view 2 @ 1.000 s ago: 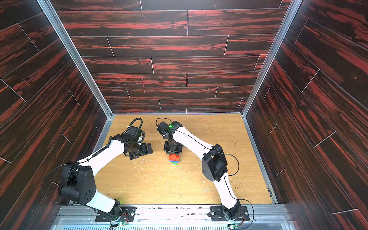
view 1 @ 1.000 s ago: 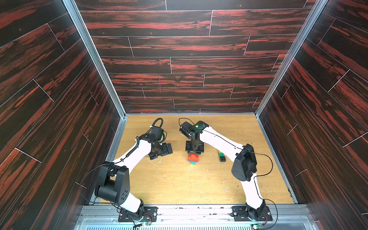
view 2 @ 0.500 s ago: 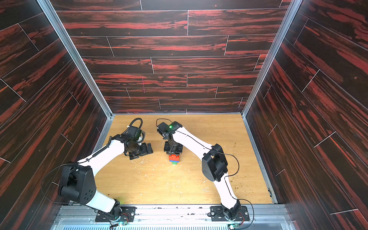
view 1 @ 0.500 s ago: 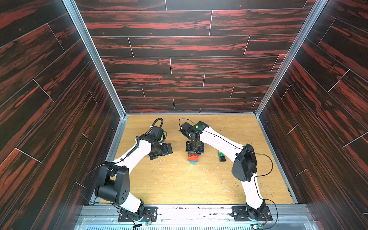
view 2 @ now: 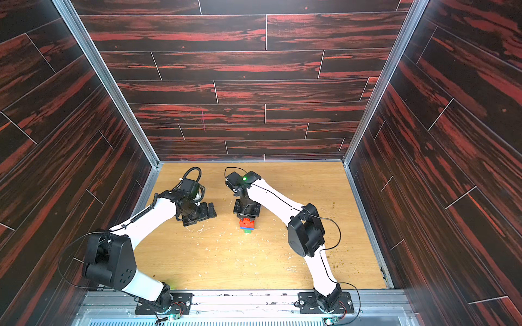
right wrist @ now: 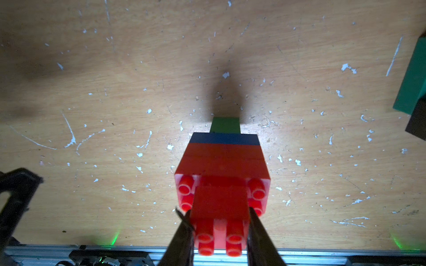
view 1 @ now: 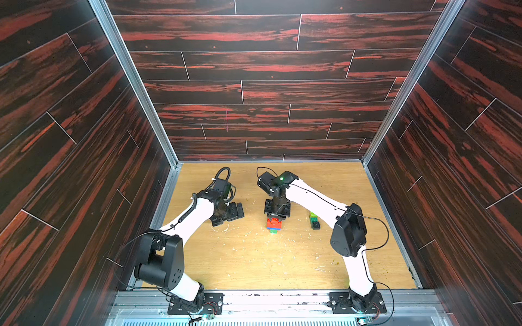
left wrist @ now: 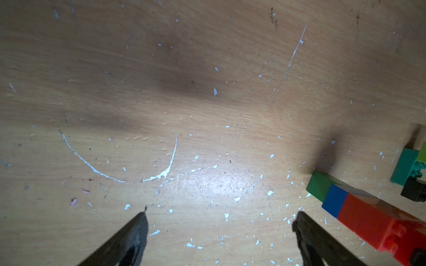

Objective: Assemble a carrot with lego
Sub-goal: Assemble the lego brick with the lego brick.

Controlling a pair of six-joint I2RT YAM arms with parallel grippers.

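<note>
Carrot (right wrist: 222,159) is pinched at its red end by right tool (right wrist: 219,213); left tool (left wrist: 220,216) spread wide.

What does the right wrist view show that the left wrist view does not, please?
Only the right wrist view shows the right jaws shut on the small red brick at the red end of the brick stack, and the metal rail along the table edge. Only the left wrist view shows the left jaws open above the table and a lime brick. Both show the green, blue and red stack, the teal brick, the black brick and the scuffed wood.
</note>
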